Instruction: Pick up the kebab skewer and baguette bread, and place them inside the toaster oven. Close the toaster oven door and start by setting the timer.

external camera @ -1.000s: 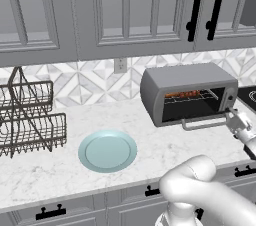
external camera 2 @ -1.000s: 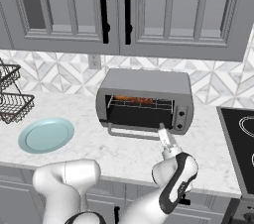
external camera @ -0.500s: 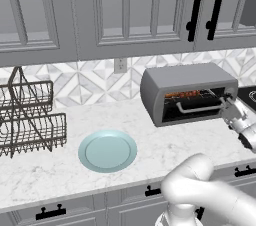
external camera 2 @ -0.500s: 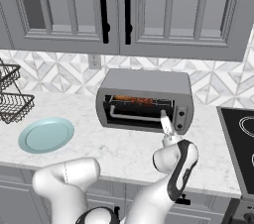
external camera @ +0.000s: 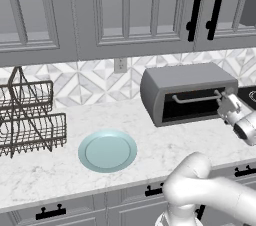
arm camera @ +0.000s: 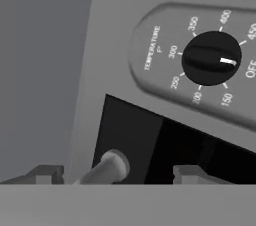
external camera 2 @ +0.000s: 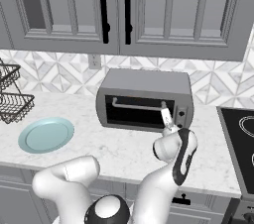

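Hand view: right end of the toaster oven door seen close up, roll-tilted; end of the silver bar handle sits between the two fingertips, nearer one of them.
Fingers: spread apart, one each side of the handle end; contact with the handle cannot be told.
Gripper: at the door's right end, next to the knob panel.
Toaster oven: grey box on the counter against the tiled backsplash.
Door: dark glass panel seen upright against the oven front in both base views; whether fully shut cannot be told.
Handle: silver bar runs across the upper part of the door.
Knob: black dial on the panel, temperature scale printed around it, white pointer at the OFF mark.
Skewer and bread: not made out behind the dark glass.
Plate: pale blue, on the counter well left of the oven; nothing on it.
Dish rack: wire rack at the counter's left end.
Cooktop: black, just right of the oven.
Cabinets: grey upper doors with black bar pulls above the oven.
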